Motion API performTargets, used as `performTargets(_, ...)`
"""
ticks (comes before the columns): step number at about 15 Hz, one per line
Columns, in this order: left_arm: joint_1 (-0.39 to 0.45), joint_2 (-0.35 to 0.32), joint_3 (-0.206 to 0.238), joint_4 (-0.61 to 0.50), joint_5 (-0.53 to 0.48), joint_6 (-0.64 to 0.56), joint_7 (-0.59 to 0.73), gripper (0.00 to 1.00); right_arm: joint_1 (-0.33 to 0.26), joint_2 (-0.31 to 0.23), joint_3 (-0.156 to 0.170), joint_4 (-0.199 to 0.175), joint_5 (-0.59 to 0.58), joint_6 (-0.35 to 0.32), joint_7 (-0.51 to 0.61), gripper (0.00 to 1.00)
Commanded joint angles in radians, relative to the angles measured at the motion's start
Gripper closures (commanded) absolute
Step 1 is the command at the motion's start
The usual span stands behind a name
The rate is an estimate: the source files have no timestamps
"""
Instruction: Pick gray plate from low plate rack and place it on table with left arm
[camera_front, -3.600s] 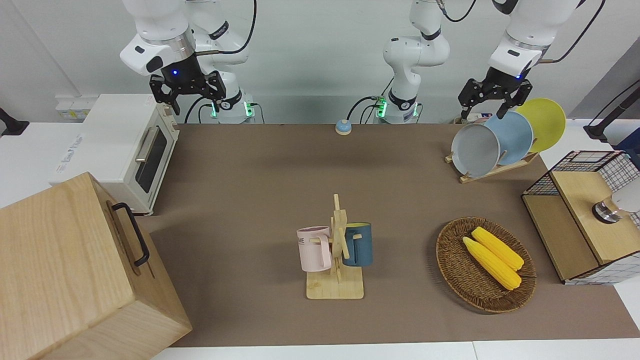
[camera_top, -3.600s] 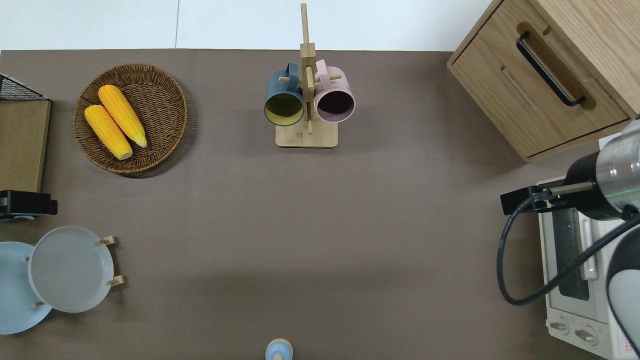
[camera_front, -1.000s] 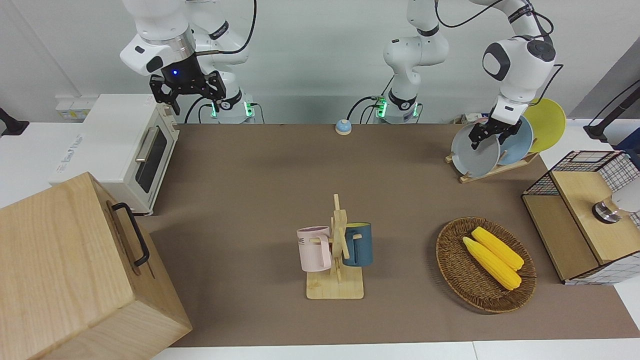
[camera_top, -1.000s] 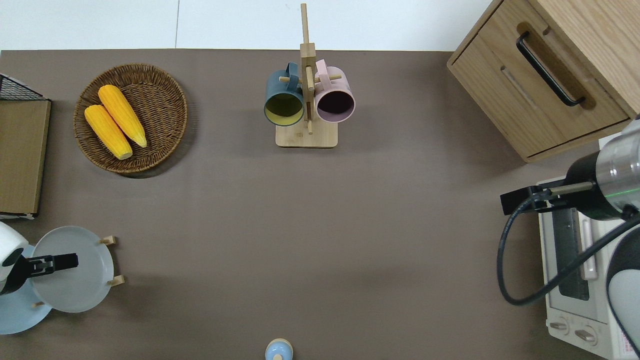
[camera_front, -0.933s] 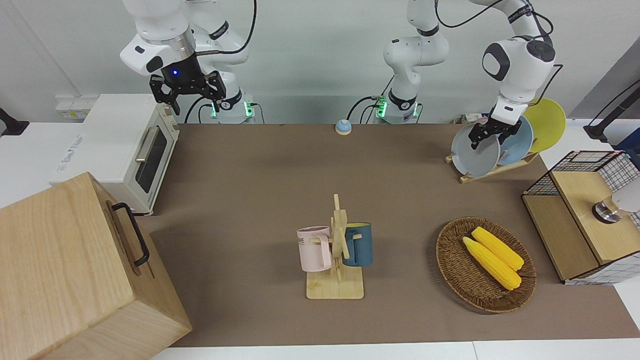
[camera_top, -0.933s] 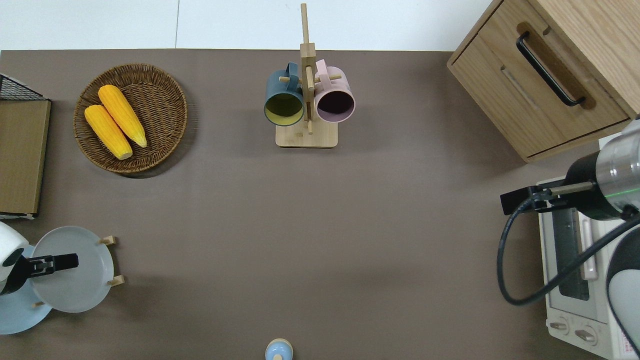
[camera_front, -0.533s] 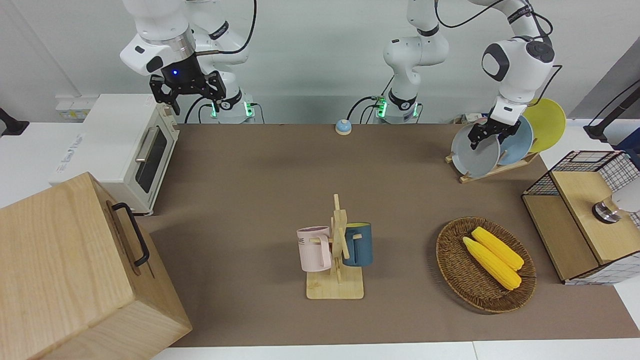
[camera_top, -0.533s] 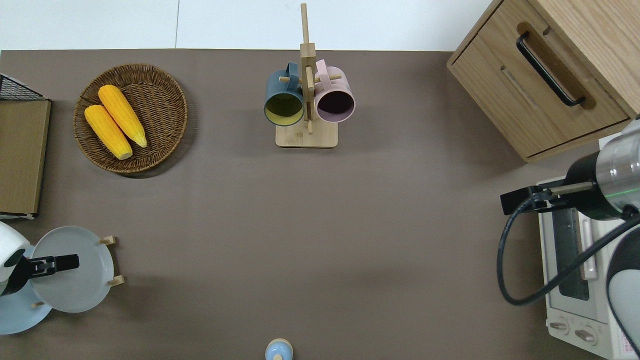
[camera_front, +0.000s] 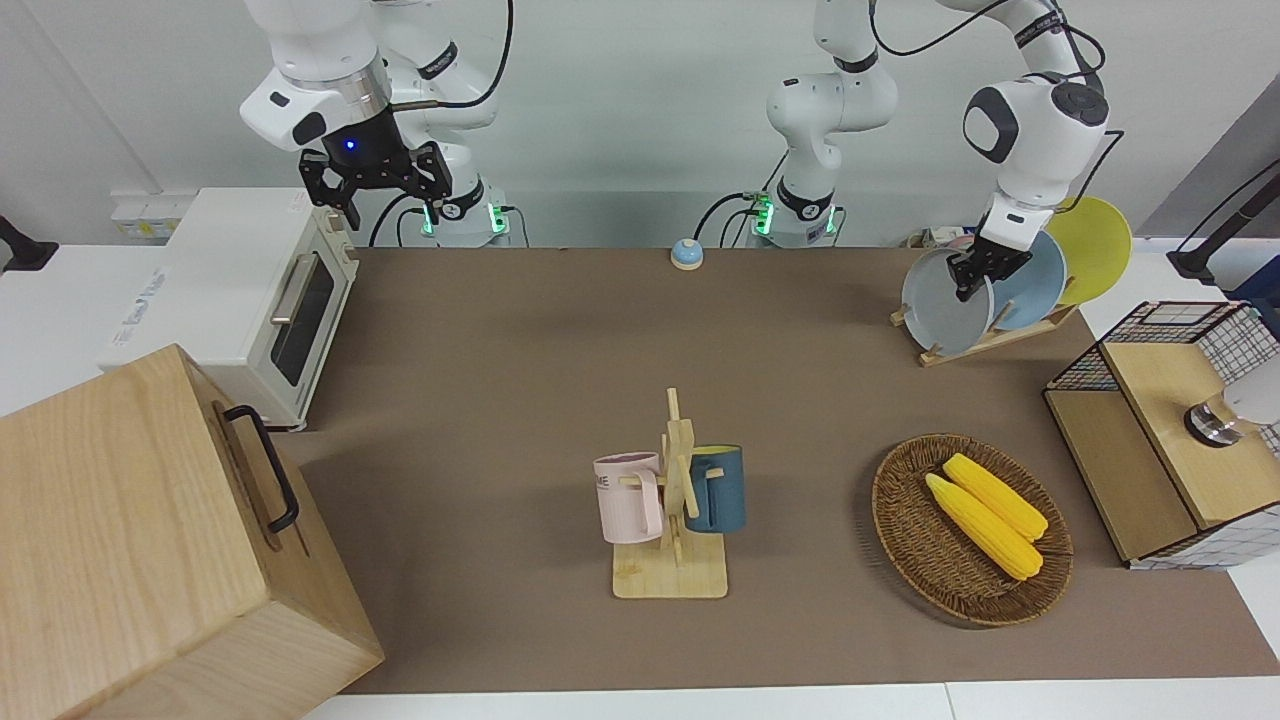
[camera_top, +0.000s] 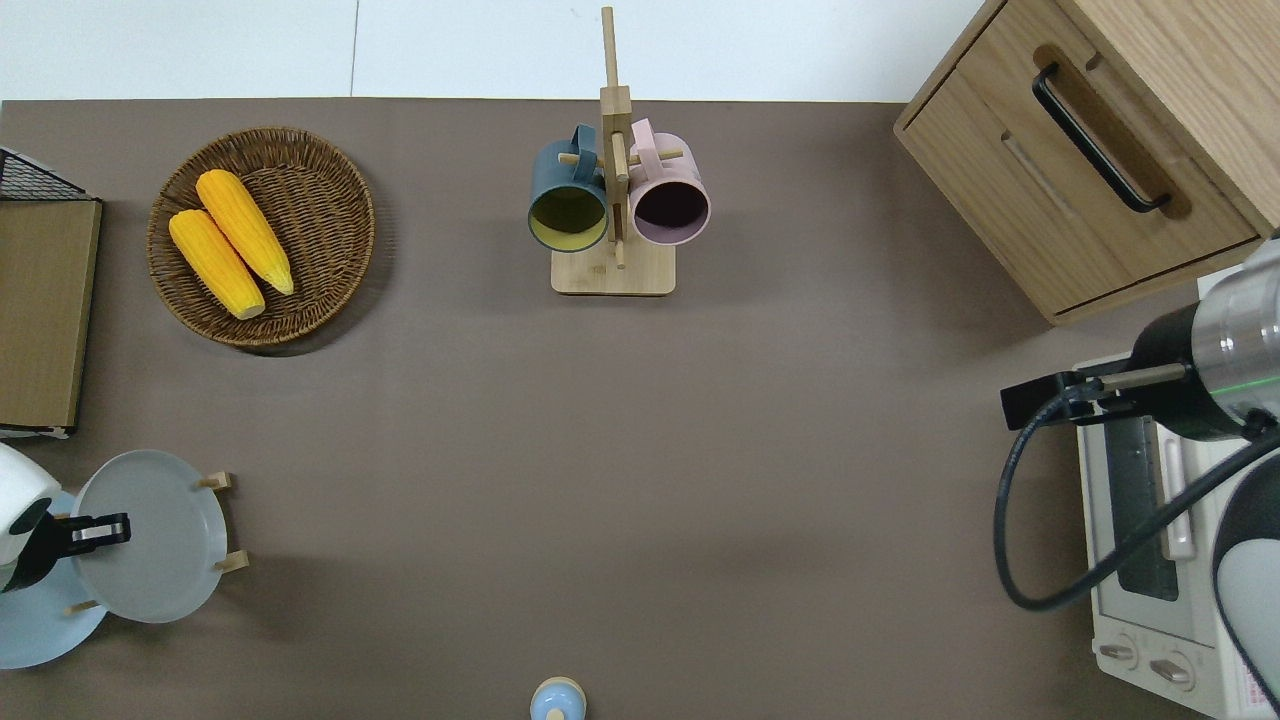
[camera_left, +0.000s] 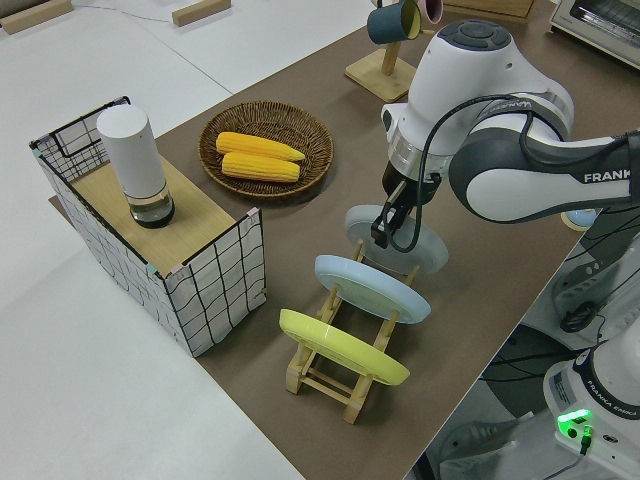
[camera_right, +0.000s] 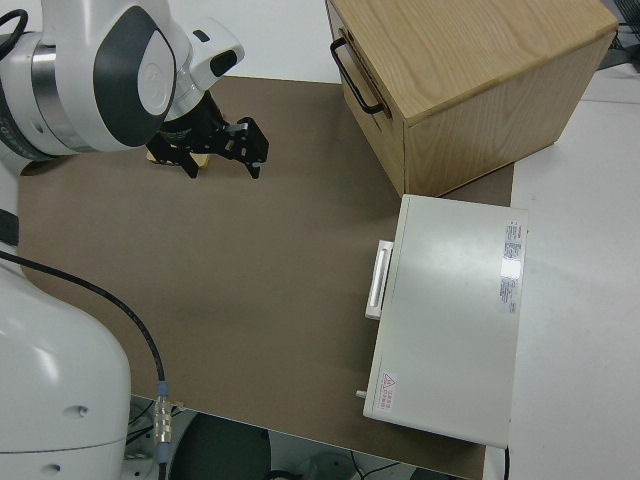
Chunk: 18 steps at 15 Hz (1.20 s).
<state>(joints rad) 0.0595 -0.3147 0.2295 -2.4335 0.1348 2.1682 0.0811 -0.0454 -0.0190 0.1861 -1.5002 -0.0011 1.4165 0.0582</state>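
Left hand (camera_front: 975, 275) pinches the gray plate (camera_front: 945, 305) at its 1 o'clock rim, fingers closed on it, plate leaning in the low plate rack (camera_front: 985, 340)

bright, even overhead light, soft shadows toward six o'clock under objects on the table (camera_front: 500, 380), all views sharp.

The overhead view's edge cuts off the round sky-blue plate (camera_top: 35, 635) and the left arm's black two-finger tool (camera_top: 95, 531). The round pale gray plate (camera_front: 945, 305) hides part of the low light-wood plate rack (camera_front: 990, 340).
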Motion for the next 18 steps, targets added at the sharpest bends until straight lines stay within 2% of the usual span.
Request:
performTargets(1,0.006,-0.032,-0.002,-0.033,0.017,0.019,0.009,1.0,-0.01,-0.002,0.006,0.006,0.01,-0.014,0.0,0.011)
performTargets(8,0.0,-0.038,-0.006,-0.016,0.017,-0.008,0.009,1.0,-0.01,-0.002,0.006,0.006,0.01,-0.014,-0.001,0.011)
performTargets(14,-0.01,-0.037,-0.029,0.118,0.016,-0.166,0.006,1.0,-0.01,-0.002,0.006,0.006,0.01,-0.014,0.0,0.013)
performTargets(18,-0.01,-0.023,-0.074,0.243,0.016,-0.315,-0.009,1.0,-0.01,-0.002,0.006,0.006,0.01,-0.014,0.0,0.013)
